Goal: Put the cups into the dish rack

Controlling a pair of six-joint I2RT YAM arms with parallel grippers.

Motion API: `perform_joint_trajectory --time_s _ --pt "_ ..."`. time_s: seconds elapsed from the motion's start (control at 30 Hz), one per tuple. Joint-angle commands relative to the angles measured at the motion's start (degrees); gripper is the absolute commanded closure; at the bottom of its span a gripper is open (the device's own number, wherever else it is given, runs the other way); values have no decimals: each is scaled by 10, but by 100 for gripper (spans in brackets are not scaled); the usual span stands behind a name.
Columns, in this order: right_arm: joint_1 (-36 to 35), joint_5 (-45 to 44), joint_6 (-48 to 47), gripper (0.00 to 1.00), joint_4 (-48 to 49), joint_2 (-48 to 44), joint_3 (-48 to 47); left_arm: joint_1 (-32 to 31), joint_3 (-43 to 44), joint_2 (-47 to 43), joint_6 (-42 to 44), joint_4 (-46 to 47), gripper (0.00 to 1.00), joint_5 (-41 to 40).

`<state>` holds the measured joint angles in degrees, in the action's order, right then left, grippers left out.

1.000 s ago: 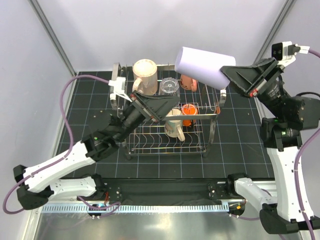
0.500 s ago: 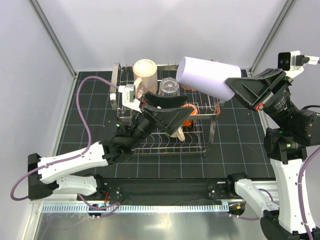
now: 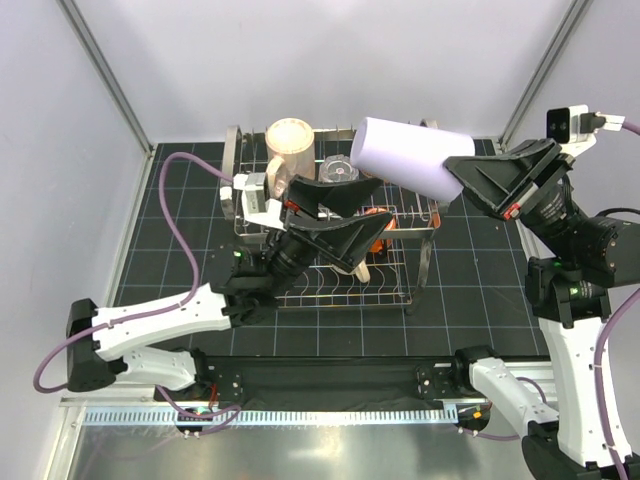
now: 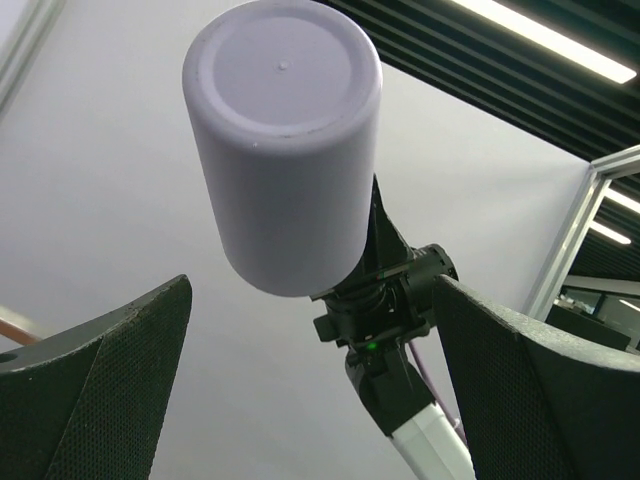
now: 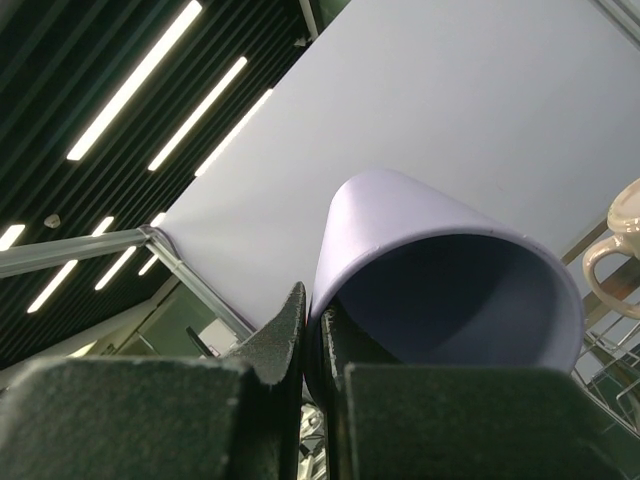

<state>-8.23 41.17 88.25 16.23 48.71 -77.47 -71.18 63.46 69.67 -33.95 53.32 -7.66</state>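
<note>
My right gripper [image 3: 457, 180] is shut on the rim of the lavender tumbler [image 3: 403, 154] and holds it on its side high above the dish rack [image 3: 420, 262]. One finger is inside the rim and one outside [image 5: 322, 325]. My left gripper [image 3: 378, 202] is open and empty. It is raised over the rack and points up at the tumbler's base [image 4: 283, 140]. On the rack's top tier stand a beige-pink mug [image 3: 290, 145] and a clear glass tumbler [image 3: 338, 170]. A small orange cup [image 3: 380, 215] and a cream mug [image 3: 361, 264] show partly under my left fingers. The salmon-pink mug is hidden.
The rack stands on a black gridded mat [image 3: 470, 290] between grey side walls. The beige-pink mug [image 5: 618, 240] and rack wires [image 5: 610, 385] show at the right edge of the right wrist view. My left arm's purple cable [image 3: 175, 215] loops left of the rack.
My left arm has risen a little higher above the rack and tilted its open gripper upward toward the tumbler. My right arm has shifted the lavender tumbler slightly and still holds it.
</note>
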Motion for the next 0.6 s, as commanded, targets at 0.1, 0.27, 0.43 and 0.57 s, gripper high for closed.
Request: perform_joint_trajectory --time_s 0.1,0.27,0.43,0.57 --pt "-7 -10 4 96 20 -15 27 -3 47 55 44 123 0 -26" --pt "-12 -7 5 96 20 -20 36 -4 72 82 57 171 0 -29" --pt "-14 -2 8 96 21 -25 36 -3 79 93 72 190 0 -37" --pt "-17 1 10 96 20 -26 40 -3 80 96 76 209 0 -41"
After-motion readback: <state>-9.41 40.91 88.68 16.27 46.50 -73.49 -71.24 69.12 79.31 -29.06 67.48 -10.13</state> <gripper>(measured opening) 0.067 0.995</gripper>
